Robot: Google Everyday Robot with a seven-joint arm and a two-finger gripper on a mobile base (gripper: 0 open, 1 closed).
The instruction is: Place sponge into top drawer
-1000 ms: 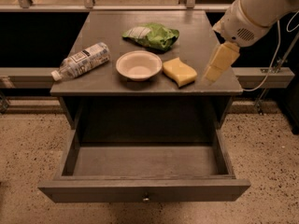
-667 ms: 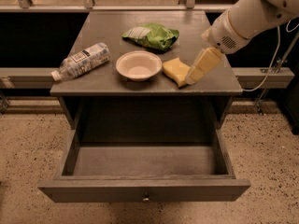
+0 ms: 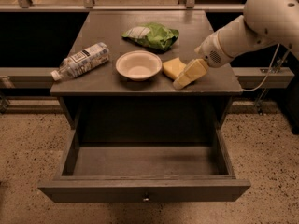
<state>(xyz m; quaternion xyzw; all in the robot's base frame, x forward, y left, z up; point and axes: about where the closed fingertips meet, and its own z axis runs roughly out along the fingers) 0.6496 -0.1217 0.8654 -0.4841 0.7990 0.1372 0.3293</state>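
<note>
Grey wood makes up the table (image 3: pixel 93 85), and four things sit on its top. From the left there is one plastic bottle (image 3: pixel 81 60) lying on its side, then one white bowl (image 3: pixel 138 65), then one green bag (image 3: pixel 152 35) near the back. Just right of the bowl lies one yellow sponge (image 3: pixel 172 67). None of these four has moved since a second ago.

What has changed is the gripper (image 3: pixel 184 80). It has slid left and a bit lower, and now it hides the right side of the sponge, where before it was off to the side. I cannot tell if it is squeezing the sponge or loose. The big white arm (image 3: pixel 247 29) comes in from the right.

Below, one top drawer (image 3: pixel 145 190) is pulled out with its small knob (image 3: pixel 146 199) in front, same as before.
</note>
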